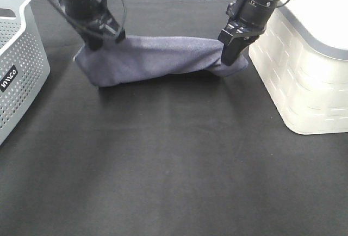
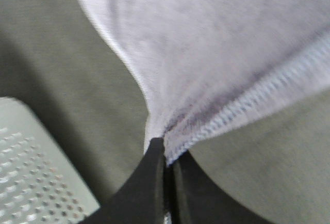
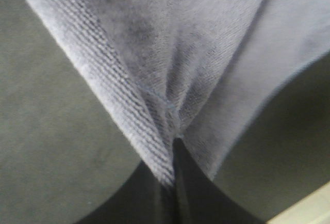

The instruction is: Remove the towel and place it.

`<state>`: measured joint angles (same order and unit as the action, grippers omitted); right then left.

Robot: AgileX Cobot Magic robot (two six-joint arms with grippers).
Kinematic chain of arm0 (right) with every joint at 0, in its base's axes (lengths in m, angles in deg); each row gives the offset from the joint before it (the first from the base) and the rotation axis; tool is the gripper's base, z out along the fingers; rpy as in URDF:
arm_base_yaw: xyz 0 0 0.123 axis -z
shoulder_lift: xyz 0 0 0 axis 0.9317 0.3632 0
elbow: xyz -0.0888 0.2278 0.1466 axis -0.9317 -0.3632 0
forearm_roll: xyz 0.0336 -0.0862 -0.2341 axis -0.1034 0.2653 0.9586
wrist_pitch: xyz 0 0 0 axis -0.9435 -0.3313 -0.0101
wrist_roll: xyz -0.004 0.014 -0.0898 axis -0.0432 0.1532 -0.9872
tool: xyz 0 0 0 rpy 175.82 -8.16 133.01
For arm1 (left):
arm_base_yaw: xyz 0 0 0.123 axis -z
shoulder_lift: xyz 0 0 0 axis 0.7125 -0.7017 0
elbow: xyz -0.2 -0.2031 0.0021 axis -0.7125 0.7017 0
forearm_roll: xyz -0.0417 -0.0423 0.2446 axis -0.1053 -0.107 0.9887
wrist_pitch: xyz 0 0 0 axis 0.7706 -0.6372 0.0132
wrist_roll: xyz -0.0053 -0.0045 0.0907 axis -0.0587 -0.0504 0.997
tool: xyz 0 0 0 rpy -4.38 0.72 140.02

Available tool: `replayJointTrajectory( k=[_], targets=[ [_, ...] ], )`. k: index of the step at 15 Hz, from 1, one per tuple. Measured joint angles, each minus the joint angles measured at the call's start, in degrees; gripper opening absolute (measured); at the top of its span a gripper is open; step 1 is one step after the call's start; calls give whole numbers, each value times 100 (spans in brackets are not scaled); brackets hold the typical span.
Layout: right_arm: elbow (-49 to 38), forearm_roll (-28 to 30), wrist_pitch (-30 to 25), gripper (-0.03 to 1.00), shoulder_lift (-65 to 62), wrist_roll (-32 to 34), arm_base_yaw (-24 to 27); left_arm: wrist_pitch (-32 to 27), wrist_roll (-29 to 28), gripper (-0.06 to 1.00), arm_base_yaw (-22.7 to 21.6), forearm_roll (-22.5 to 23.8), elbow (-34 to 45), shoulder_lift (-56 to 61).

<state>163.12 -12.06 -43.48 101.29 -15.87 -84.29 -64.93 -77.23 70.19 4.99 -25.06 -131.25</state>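
With my left claw and right claw each pinched shut on one end of the towel, which hangs stretched between them near the bench's far edge, I should move both together, level and evenly spaced, so neither end slips.

Fuzzy matt cloth towel.

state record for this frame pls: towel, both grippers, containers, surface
towel: greyish-lavender, stretched between both grippers, hanging low over the surface; contact with it unclear
left gripper: shut on towel at a stitched edge
right gripper: shut on towel at the opposite end
left side: grey perforated basket
right side: white bin
surface: black table cover
status: towel not yet placed
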Motion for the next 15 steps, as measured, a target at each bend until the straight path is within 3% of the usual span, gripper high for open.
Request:
replayJointTrajectory(
  k=[8,15],
  targets=[
    [-1541,-378,-6,0,-126,0,0,-11,298,0,6,-670,1885,195],
    [-1547,-544,-6,8,-172,69,0,29,413,0,6,-837,2876,630]
  ],
)
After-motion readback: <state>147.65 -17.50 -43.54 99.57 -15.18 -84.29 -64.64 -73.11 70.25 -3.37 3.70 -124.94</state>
